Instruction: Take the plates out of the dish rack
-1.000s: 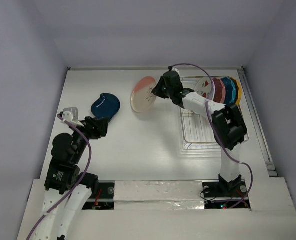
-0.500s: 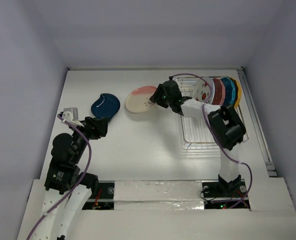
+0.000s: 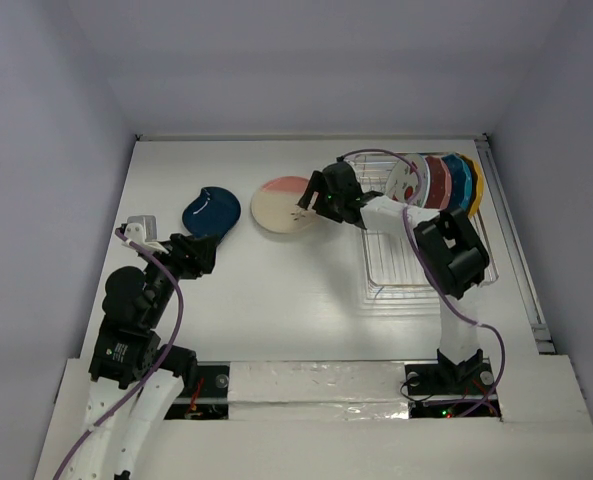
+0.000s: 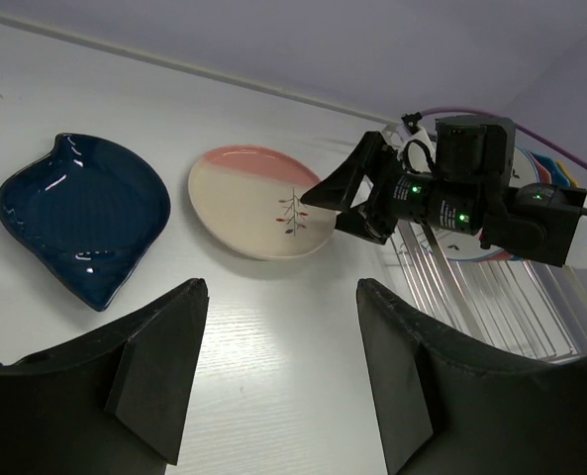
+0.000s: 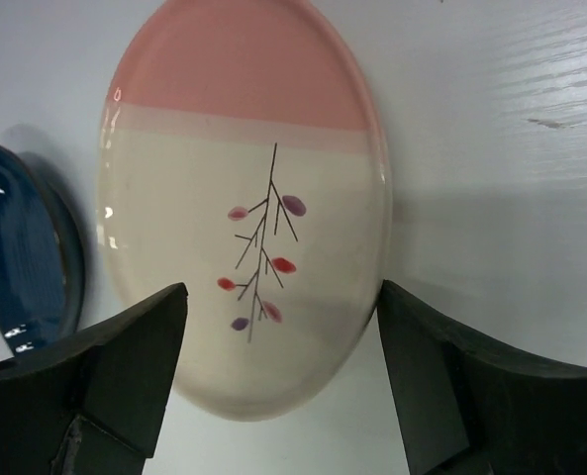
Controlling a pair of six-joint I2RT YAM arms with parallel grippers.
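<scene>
The cream-and-pink plate [image 3: 284,205] [image 5: 244,198] lies flat on the table, left of the dish rack [image 3: 396,270]. My right gripper [image 3: 309,205] [image 5: 283,297] is open at the plate's near edge, one finger on each side, and grips nothing. The dark blue plate [image 3: 211,210] [image 4: 80,213] lies further left. Upright in the rack's far end stand a white plate with red marks [image 3: 408,180], a pink one [image 3: 436,180], a teal one [image 3: 459,182] and a yellow one [image 3: 476,185]. My left gripper [image 3: 211,252] [image 4: 283,287] is open over bare table, below the blue plate.
The rack's near slots [image 4: 491,297] hold nothing. White walls close in the table at the back and on both sides. The right arm reaches from the rack side across to the middle of the table.
The right gripper brought the cream-and-pink plate down from tilted to flat on the table, then opened and let it go. The left arm has not moved.
</scene>
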